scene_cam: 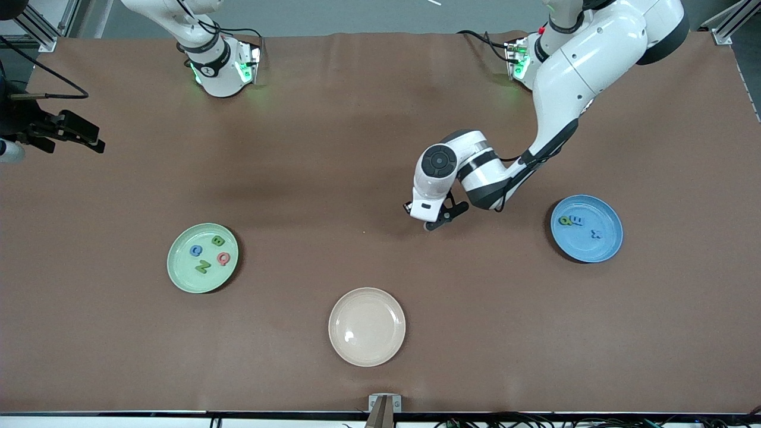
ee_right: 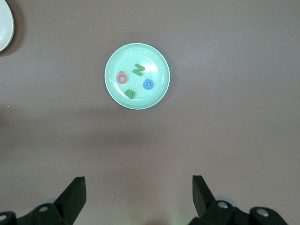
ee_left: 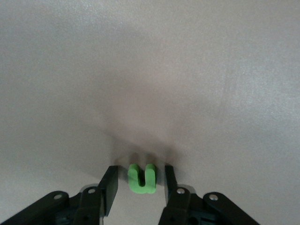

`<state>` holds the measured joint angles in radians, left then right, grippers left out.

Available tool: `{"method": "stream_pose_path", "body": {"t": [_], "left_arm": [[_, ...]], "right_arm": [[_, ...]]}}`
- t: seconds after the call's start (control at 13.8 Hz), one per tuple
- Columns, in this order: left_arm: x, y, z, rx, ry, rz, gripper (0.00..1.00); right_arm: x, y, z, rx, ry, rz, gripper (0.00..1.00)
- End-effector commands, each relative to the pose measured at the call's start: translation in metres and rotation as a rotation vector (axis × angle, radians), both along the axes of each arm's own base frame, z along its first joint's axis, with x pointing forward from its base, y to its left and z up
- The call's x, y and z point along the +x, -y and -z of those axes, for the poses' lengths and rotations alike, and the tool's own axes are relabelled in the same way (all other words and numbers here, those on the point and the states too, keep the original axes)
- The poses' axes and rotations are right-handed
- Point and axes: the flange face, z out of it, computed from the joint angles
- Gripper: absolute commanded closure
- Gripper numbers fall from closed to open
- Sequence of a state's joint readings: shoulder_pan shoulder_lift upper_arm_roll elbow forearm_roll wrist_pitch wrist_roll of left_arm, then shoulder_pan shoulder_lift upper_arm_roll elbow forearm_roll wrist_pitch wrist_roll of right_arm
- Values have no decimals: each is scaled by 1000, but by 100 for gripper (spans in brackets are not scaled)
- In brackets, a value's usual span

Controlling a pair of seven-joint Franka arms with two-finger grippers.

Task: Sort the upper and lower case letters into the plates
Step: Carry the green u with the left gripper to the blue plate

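The left gripper (ee_left: 139, 185) sits low over the bare brown worktop (scene_cam: 380, 148) between the two plates, its fingers (ee_left: 108, 187) flanking a small green letter (ee_left: 141, 178) that lies on the surface. A narrow gap shows on either side of the letter; the fingers are partly closed and not gripping it.

The mint plate (scene_cam: 203, 258) lies toward the right arm's end of the worktop and holds four letters: a blue one (scene_cam: 195, 251), a green B (scene_cam: 217, 241), a red-pink one (scene_cam: 223, 258) and a green N (scene_cam: 203, 267). The blue plate (scene_cam: 586, 228) lies toward the left arm's end and holds three more, a green one (scene_cam: 565, 221) touching a blue one (scene_cam: 576, 220), with a second blue letter (scene_cam: 596, 233) a little apart.

A cream plate (scene_cam: 367, 326) sits nearer the front camera, between the other two.

The right gripper (ee_right: 139, 197) waits high over the worktop, wide open and holding nothing, with the mint plate in its wrist view.
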<state>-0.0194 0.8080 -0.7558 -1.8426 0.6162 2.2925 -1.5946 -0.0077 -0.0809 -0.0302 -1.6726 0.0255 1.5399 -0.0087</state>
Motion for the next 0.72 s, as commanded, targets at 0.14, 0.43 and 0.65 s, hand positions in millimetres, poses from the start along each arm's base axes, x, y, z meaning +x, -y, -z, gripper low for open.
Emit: {"method": "stream_pose_path", "body": {"t": [0.14, 0.43, 0.65], "left_arm": [[-4, 5, 2, -2, -2, -12, 67], [-13, 12, 4, 4, 2, 15, 81], [-13, 13, 0, 7, 14, 25, 87]], "right_arm": [[-9, -1, -2, 15, 13, -7, 0], [-8, -1, -1, 15, 10, -7, 0], [-8, 0, -2, 15, 11, -6, 0]]}}
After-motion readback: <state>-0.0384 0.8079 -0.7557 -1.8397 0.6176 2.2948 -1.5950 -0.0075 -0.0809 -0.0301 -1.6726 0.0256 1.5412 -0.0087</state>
